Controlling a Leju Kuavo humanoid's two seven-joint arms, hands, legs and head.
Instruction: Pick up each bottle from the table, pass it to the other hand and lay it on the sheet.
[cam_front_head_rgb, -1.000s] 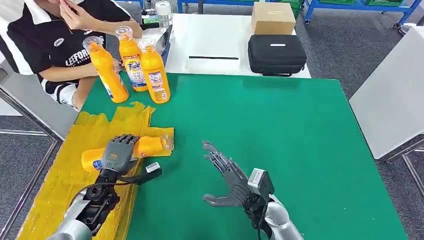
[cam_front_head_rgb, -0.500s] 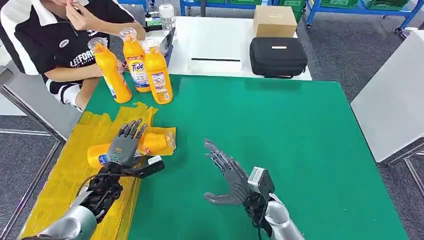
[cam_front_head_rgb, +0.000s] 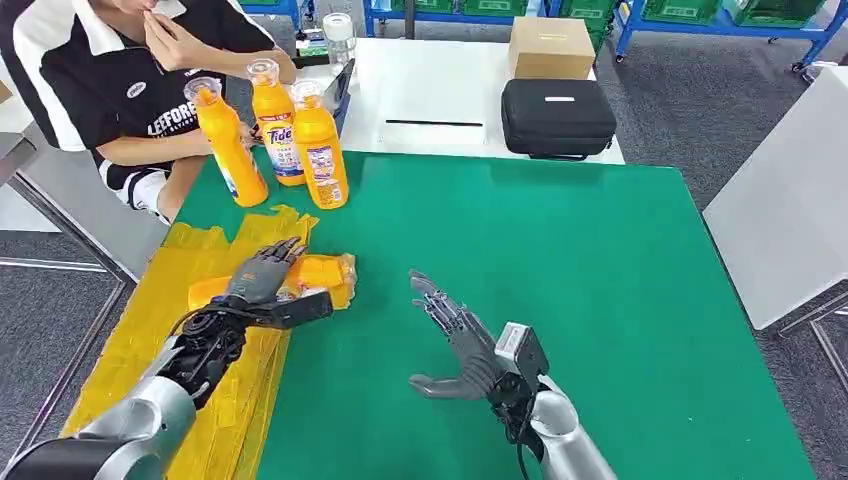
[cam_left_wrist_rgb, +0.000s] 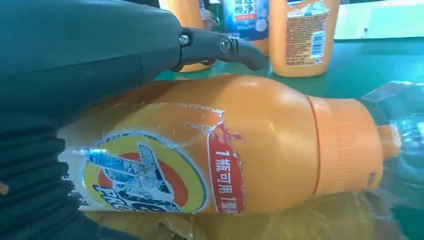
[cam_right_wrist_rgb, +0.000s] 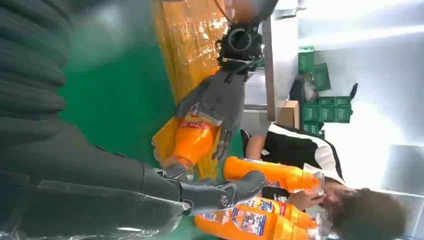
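Observation:
An orange bottle (cam_front_head_rgb: 322, 275) lies on its side on the yellow sheet (cam_front_head_rgb: 150, 340), cap toward the table's middle. My left hand (cam_front_head_rgb: 262, 280) is stretched out flat over its label end, fingers apart and not wrapped round it. The left wrist view has the bottle (cam_left_wrist_rgb: 260, 150) close under the hand (cam_left_wrist_rgb: 75, 50), the thumb held off it. From the right wrist view the left hand (cam_right_wrist_rgb: 220, 97) lies above the bottle (cam_right_wrist_rgb: 192, 140). My right hand (cam_front_head_rgb: 460, 345) hovers open over the green table (cam_front_head_rgb: 580, 280), holding nothing. Three orange bottles (cam_front_head_rgb: 320, 145) stand upright at the far left corner.
A person (cam_front_head_rgb: 110, 80) sits at the far left, close behind the standing bottles. A white table (cam_front_head_rgb: 440, 90) beyond carries a black case (cam_front_head_rgb: 557, 115) and a cardboard box (cam_front_head_rgb: 548, 45). Another white surface (cam_front_head_rgb: 790, 190) stands to the right.
My left hand has let go of the lying bottle: its fingers were wrapped round it, then spread and straightened. The camera has tilted a little. The right hand has barely moved.

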